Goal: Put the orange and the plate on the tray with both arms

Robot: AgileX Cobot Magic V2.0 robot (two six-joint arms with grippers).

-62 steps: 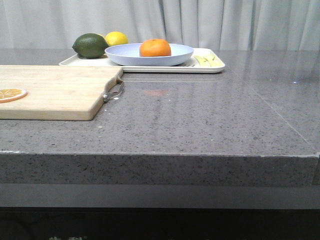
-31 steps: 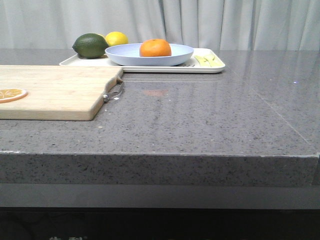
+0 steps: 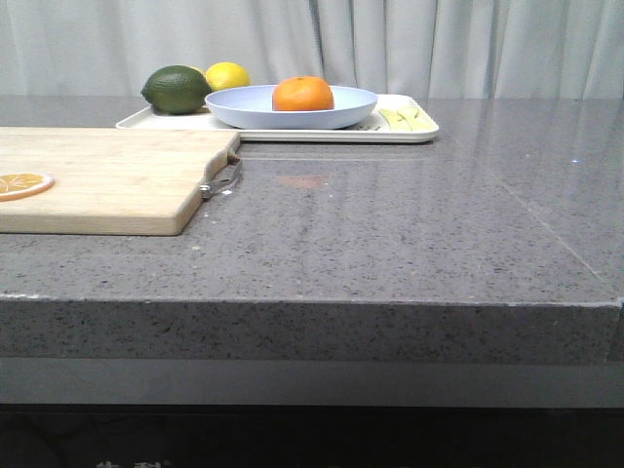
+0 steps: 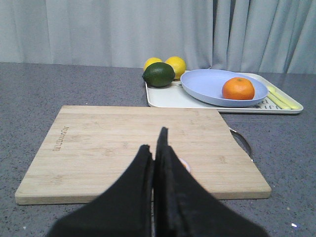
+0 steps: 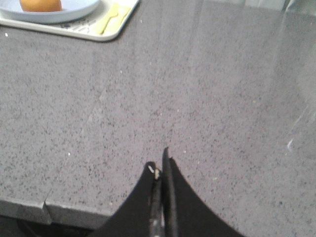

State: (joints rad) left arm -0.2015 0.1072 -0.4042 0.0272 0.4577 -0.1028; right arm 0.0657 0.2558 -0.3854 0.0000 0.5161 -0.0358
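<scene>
The orange [image 3: 302, 94] lies in the pale lavender-blue plate [image 3: 244, 105], and the plate rests on the cream-white tray [image 3: 409, 132] at the back of the table. The left wrist view shows the orange [image 4: 238, 89], the plate [image 4: 202, 84] and the tray [image 4: 163, 98] too. The right wrist view shows part of the orange [image 5: 40, 4], the plate [image 5: 74, 12] and the tray's corner [image 5: 106, 34]. My left gripper [image 4: 155, 145] is shut and empty above the wooden cutting board. My right gripper [image 5: 160, 165] is shut and empty over bare table near the front edge. Neither gripper shows in the front view.
A light wooden cutting board [image 3: 107, 180] with a metal handle [image 3: 222, 180] lies front left, a dried orange slice [image 3: 21, 183] on it. A dark green avocado [image 3: 176, 89] and a lemon [image 3: 226, 75] sit on the tray's left end. Pale yellow cutlery [image 3: 405, 118] lies at its right end.
</scene>
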